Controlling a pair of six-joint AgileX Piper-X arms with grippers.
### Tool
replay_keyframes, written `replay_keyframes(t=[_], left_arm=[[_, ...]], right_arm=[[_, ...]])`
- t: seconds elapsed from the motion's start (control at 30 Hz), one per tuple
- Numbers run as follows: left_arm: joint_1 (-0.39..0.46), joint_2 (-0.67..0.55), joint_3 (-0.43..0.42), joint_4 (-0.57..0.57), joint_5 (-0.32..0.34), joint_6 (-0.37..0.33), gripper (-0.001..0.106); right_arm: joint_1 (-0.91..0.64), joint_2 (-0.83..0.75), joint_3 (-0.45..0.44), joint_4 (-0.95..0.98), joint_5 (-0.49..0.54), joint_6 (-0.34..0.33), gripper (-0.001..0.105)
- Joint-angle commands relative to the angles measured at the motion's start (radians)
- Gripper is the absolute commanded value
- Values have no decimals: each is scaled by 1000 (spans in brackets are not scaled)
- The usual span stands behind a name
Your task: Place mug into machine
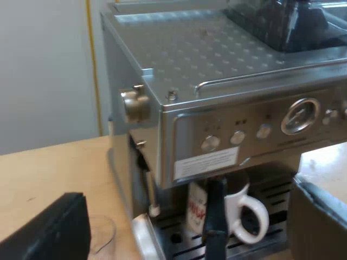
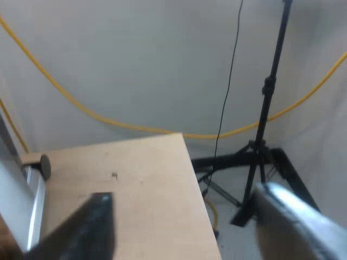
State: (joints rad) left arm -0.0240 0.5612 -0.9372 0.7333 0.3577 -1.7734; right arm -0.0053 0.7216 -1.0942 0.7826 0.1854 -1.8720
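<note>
Nearest, the left gripper [image 1: 187,189] hung spread and empty, a measuring glass [image 1: 103,233] beside one finger. Farther in, the white mug [image 1: 244,208] stood on the espresso machine's [image 1: 217,108] drip tray [image 1: 179,238], behind the holder's dark handle [image 1: 214,216], where coffee would fall into it. It looked properly placed. The right gripper [image 2: 184,197] gaped idle over the table [image 2: 135,173].

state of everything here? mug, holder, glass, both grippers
mug, upright on the drip tray of the espresso machine
holder, in the machine's front, dark handle before the mug
measuring glass, upright on the table, looks empty
left gripper, open, holding nothing, facing the machine
right gripper, open, holding nothing, over the table
</note>
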Motion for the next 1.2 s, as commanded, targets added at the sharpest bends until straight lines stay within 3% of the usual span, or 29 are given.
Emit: replay_keyframes(t=[0.03,0.17,0.3,0.47,0.63,0.9,1.2], left_arm=[[1,-25,-11,27,-39,1,75],[1,-74,-11,78,-56,25,75],[1,-125,-11,98,-58,29,75],[1,-214,-11,126,-122,46,75],[1,-298,-9,129,-122,51,75],[1,-452,66,141,-115,45,75],[1,-666,96,350,-115,43,75]], right_arm=[[-4,-5,-6,47,20,-15,65],[-4,-29,21,61,36,-15,65],[-4,-83,43,76,-22,-18,65],[-1,-211,99,85,-41,-30,65],[-2,-356,132,181,-140,-56,65],[-2,-558,162,280,-147,-56,65],[-2,-783,233,380,-145,-56,65]])
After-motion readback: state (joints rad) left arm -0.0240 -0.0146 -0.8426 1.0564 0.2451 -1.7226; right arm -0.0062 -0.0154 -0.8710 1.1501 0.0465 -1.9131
